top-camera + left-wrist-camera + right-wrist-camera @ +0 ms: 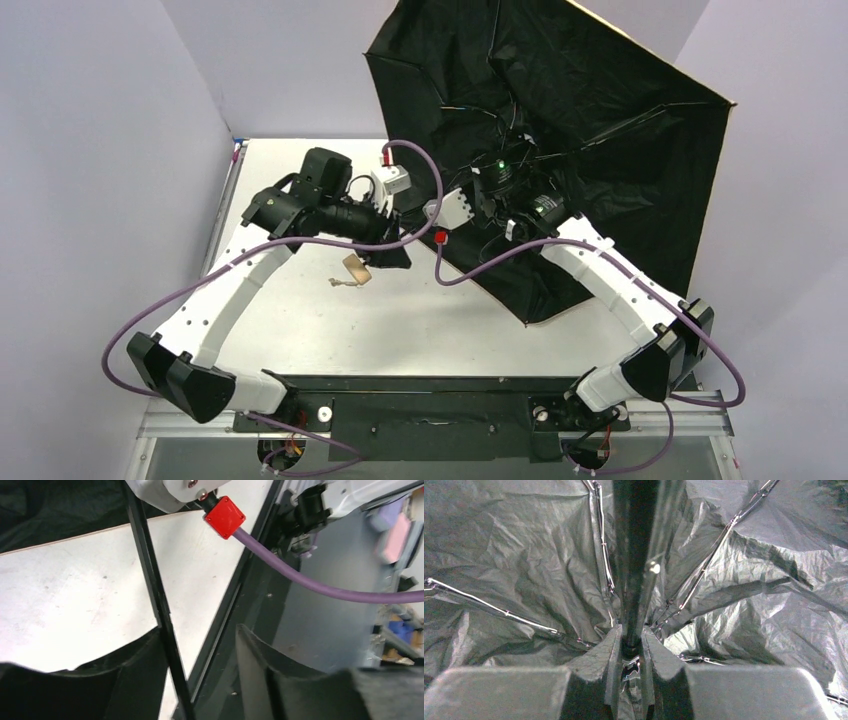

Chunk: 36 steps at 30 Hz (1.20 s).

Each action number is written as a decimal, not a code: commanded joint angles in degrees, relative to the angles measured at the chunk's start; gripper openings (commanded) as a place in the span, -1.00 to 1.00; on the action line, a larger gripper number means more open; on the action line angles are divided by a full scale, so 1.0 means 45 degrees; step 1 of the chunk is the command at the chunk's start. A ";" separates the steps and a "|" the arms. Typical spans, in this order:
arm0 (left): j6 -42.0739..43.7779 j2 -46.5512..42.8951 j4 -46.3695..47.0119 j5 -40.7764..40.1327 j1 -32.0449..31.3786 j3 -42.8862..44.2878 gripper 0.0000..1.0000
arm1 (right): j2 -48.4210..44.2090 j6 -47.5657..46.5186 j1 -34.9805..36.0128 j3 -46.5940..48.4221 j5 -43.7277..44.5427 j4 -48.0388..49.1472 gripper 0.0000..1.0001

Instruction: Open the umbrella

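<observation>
**Top view:** fixed above and behind the robot, facing down and forward. It stands far enough back to hold the whole table [330, 330], the left arm [230, 290], the right arm [620, 280] and the umbrella [600, 120].

**Left wrist view:** set behind the left end effector [200, 629], whose fingers [125, 680] fill the lower edge. It faces low across the table toward the right arm, close to a red connector [225, 516].

**Right wrist view:** set behind the right end effector [631, 630], facing along the shaft [634, 555] into the black lining [524, 545]. It is so near that fabric and ribs [489, 607] fill the frame.

**Shared parts:** the top view shares the connector with the left wrist view and the lining with the right.
</observation>
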 commanded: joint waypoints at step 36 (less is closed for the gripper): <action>0.3367 -0.1184 -0.0434 -0.3983 -0.0736 -0.2749 -0.98 | -0.0004 -0.3246 -0.2793 -0.0131 0.0006 0.6293 -0.88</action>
